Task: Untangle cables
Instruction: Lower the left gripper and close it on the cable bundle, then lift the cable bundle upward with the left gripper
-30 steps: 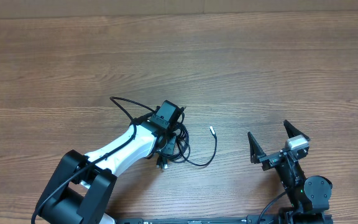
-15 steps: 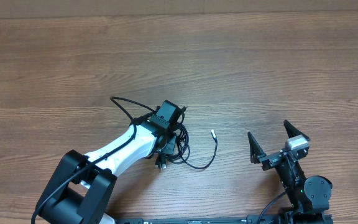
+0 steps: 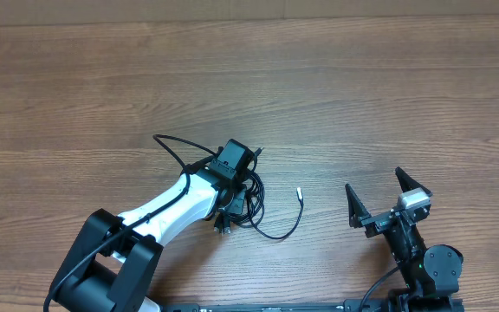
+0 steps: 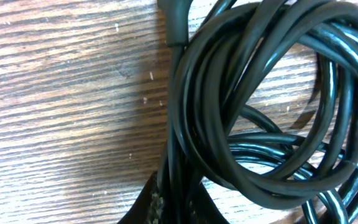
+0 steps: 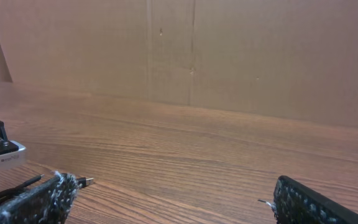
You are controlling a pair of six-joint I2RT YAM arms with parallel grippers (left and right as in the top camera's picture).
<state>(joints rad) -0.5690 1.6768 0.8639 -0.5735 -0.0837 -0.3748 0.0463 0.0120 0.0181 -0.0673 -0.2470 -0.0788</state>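
Touching the cable (image 4: 194,106) strands at the bottom edge of the left wrist view, one finger (image 4: 157,208) shows; the left gripper (image 3: 235,189) is clenched on the cable. The coil lies lower centre overhead, its tail curving right to a plug (image 3: 299,192). The right gripper (image 3: 378,195), lower right, is spread wide, holding nothing.
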